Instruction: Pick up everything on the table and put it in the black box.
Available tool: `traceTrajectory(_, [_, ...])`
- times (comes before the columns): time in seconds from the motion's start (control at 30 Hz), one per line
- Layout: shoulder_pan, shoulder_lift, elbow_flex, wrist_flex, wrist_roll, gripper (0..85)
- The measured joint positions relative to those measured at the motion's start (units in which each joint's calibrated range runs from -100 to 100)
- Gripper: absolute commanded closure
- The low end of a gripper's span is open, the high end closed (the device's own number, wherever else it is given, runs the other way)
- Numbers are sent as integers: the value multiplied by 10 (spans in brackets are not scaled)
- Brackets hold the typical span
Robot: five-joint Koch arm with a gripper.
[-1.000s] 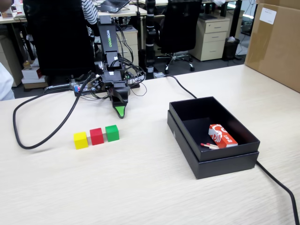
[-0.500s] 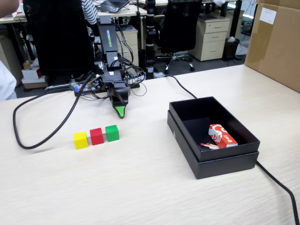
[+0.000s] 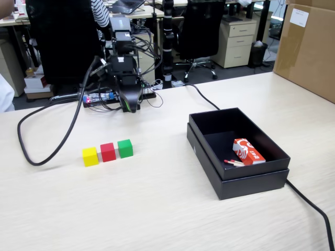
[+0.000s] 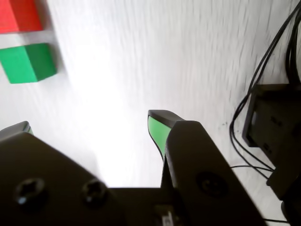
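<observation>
On the table (image 3: 157, 209), 3 cubes form a row: yellow (image 3: 90, 156), red (image 3: 108, 152), green (image 3: 125, 148). Gripper (image 4: 89, 127) hangs above, fingers parted, empty. Black box (image 3: 230, 185) sits right in the fixed view.

Pale beige wood-grain table (image 3: 157, 209) | small yellow cube (image 3: 90, 156), red cube (image 3: 108, 152), green cube (image 3: 125, 148) slightly apart in a row | matte black cardboard box (image 3: 251, 183) well right | black cable (image 3: 47, 141) looping left

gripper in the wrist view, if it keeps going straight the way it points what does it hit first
Probably bare table. The open gripper points at empty wood, with the green cube and red cube off to the upper left of that line. Depth is unclear in the blurred wrist view.
</observation>
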Motion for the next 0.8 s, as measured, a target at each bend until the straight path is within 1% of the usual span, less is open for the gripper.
traceTrajectory(0.1, [-24, 67, 90, -34, -21, 380])
traceTrajectory(0.17, [-42, 113, 130, -36, -37, 380])
traceTrajectory(0.3, [-73, 221, 219, -39, -60, 380])
traceTrajectory(0.5, [-118, 445, 387, -42, -91, 382])
traceTrajectory(0.53, [-125, 492, 405, -42, -102, 382])
traceTrajectory(0.73, [-140, 659, 476, -42, -123, 383])
traceTrajectory(0.8, [-143, 696, 492, -42, -122, 383])
